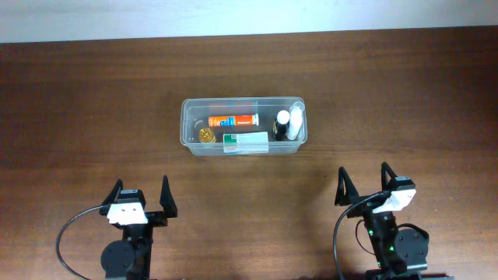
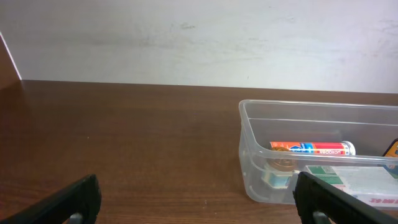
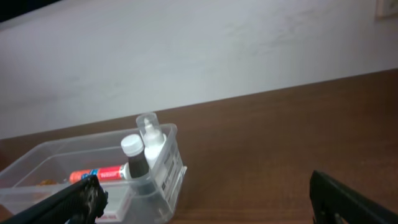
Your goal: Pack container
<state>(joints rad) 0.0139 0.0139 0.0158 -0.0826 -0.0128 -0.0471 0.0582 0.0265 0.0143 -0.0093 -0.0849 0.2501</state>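
The clear plastic container stands in the middle of the table. In it lie an orange tube, a white-and-green carton, a small gold round item, a dark bottle with a white cap and a white bottle. My left gripper is open and empty, near the front left, well short of the container. My right gripper is open and empty at the front right. The container also shows in the left wrist view and the right wrist view.
The brown wooden table stretches all round the container. A pale wall runs along the table's far edge. Black cables loop beside both arm bases at the front edge.
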